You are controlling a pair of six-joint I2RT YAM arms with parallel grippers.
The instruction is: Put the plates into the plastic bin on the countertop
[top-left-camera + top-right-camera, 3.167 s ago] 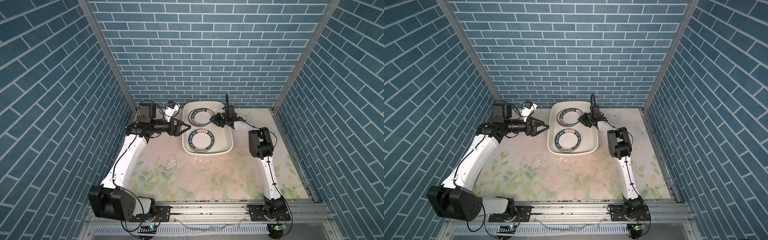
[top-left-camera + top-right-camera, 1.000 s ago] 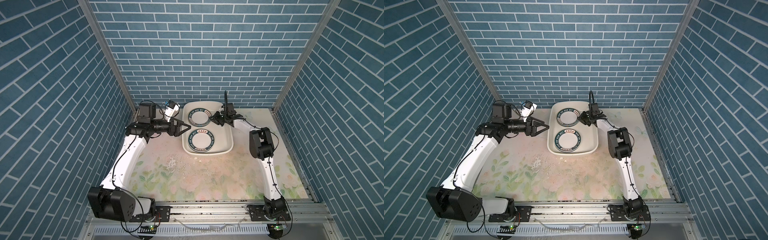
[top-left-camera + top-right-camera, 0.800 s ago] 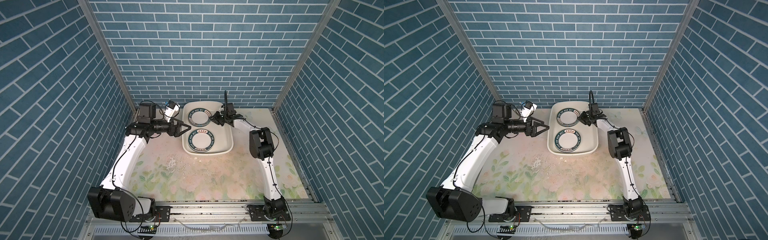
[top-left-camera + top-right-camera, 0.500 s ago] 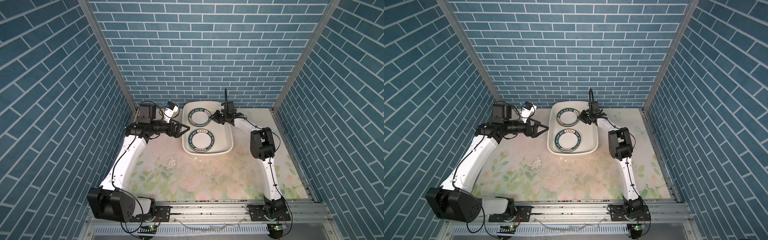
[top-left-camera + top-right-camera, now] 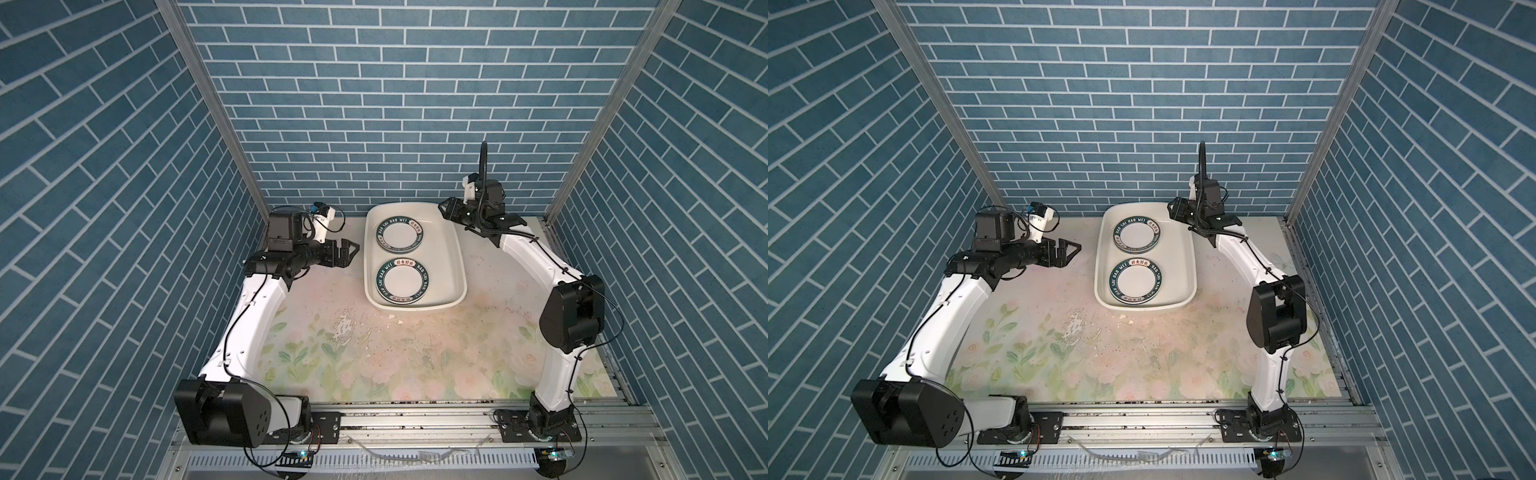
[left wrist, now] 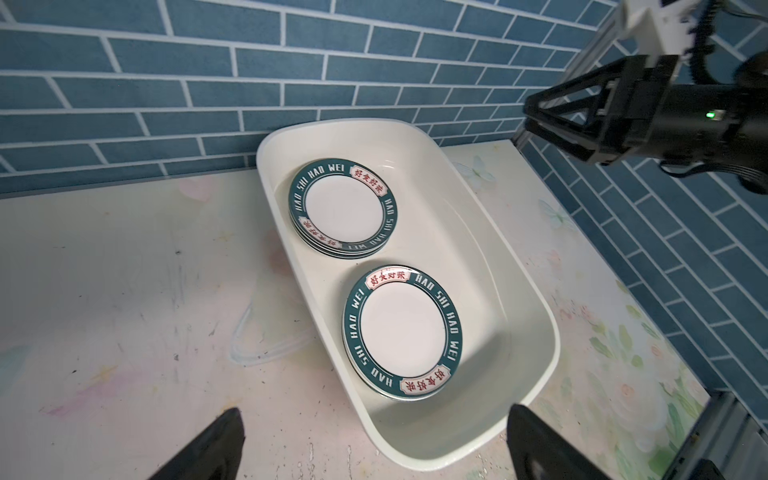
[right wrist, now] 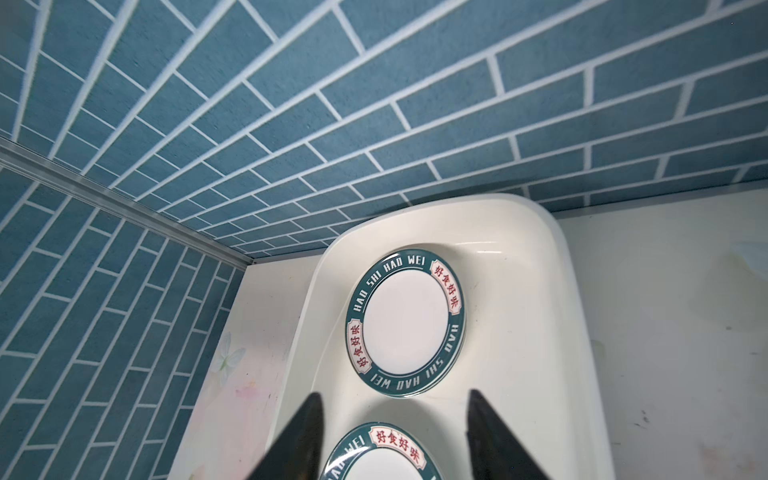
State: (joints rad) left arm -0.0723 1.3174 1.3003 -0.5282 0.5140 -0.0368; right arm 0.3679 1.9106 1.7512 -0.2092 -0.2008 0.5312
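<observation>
White and glossy, the plastic bin (image 5: 444, 253) stands at the back of the flowered countertop (image 5: 374, 365), close to the blue brick wall (image 5: 374, 104). In both top views the plates (image 5: 1134, 281) that I can see all lie inside it, in two flat stacks: the far stack (image 5: 399, 235) and the near stack (image 5: 401, 279). No plate shows on the countertop itself. The left gripper (image 5: 351, 254) hangs just beside the bin's left rim, not touching it. Its arm is bent at the elbow, the forearm nearly level and pointing toward the bin, and the jaws stand apart with nothing in them. The right gripper (image 5: 446, 211) is at the far right corner of the bin, it seems above the rim, on a long stretched arm.

In the left wrist view the two dark fingertips (image 6: 216, 444) are wide apart, with only countertop and bin between them. Several thin edges show under each top plate; I cannot count them surely.

In the right wrist view the fingers (image 7: 303, 436) are also apart and empty, looking down over the far stack.

I judge the plates stiff, smooth and rather slippery, light one by one, and likely to chip if dropped. The best hold is the raised teal rim, one jaw under the edge and one above; a plate lying flat gives little room for this. The task looks finished, or nearly.
</observation>
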